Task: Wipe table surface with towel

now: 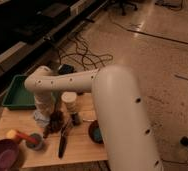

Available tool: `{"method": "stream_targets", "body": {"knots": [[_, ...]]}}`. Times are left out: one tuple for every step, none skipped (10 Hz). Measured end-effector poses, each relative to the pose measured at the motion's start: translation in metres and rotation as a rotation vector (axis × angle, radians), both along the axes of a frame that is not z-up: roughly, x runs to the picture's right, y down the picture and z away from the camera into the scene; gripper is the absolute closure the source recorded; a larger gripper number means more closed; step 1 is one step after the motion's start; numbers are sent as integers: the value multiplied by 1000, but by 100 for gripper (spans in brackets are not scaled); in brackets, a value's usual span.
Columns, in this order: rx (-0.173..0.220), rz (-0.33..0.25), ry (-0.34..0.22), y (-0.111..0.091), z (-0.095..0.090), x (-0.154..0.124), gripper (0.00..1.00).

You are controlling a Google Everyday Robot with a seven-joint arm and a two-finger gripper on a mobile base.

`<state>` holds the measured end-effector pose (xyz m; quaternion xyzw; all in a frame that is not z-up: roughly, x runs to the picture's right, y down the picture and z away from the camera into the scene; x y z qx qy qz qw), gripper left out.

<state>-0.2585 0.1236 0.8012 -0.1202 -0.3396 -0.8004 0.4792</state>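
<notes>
In the camera view, the arm [69,82] is reaching down over the tabletop [81,151]. The tool [54,121] is hanging just beside a dark crumpled heap, probably the towel [40,118], near the green tray [16,96]. I am judging this as the grasping step; next it is needing a firm hold before sweeping. The tool is looking pale and blurred, so I cannot tell its state.
</notes>
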Motion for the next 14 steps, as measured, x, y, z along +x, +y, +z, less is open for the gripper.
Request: {"method": "stream_targets", "body": {"knots": [[-4,-4,-8,0,0,-3,98],[-7,-6,-16,-1,-1,-7,100],[-8,-4,-15,-4,-3,-7,100],[-5,-3,-12,-11,-7,-5,100],[3,0,-8,-23,-16,-2,100],[12,6,1,-40,-27,4,100],[22,13,9,-56,-38,9,100],[33,24,29,-78,-53,20,100],[43,51,63,-105,-67,41,100],[45,72,93,-123,-75,59,100],[35,95,141,-139,-85,88,100],[7,139,199,-147,-97,119,100],[-20,182,243,-147,-106,143,100],[-48,219,280,-141,-113,164,100]]}}
